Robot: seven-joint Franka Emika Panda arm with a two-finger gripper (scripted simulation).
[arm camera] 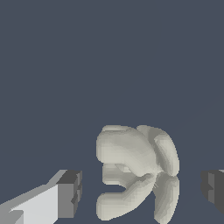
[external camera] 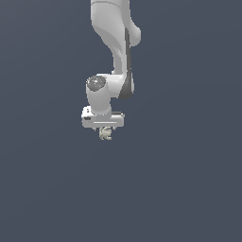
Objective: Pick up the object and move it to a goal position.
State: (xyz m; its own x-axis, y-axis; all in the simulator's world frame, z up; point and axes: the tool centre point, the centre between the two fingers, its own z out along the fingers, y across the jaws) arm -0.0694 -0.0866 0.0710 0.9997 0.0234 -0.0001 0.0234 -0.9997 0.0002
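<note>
Item count: we recorded one robot arm, one gripper, and one object. Nothing else stood out against the plain dark blue-grey surface.

Position: in the exterior view the object sat directly under the white-grey hand, at the level of the fingertips. In the wrist view we found the object between the two dark fingertips, with a clear gap of background on each side. The gripper stood spread wide, its pads touching nothing that we could see. We could not tell from either view whether the object rested on the surface or hung above it.

Description of the object: cream-beige, lumpy, made of several rounded lobes. We noted a broad bulging mass at one end and two or three stubby knobs branching away from it, with shaded creases where the lobes met. In the exterior view it appeared far smaller than the hand above it.
</note>
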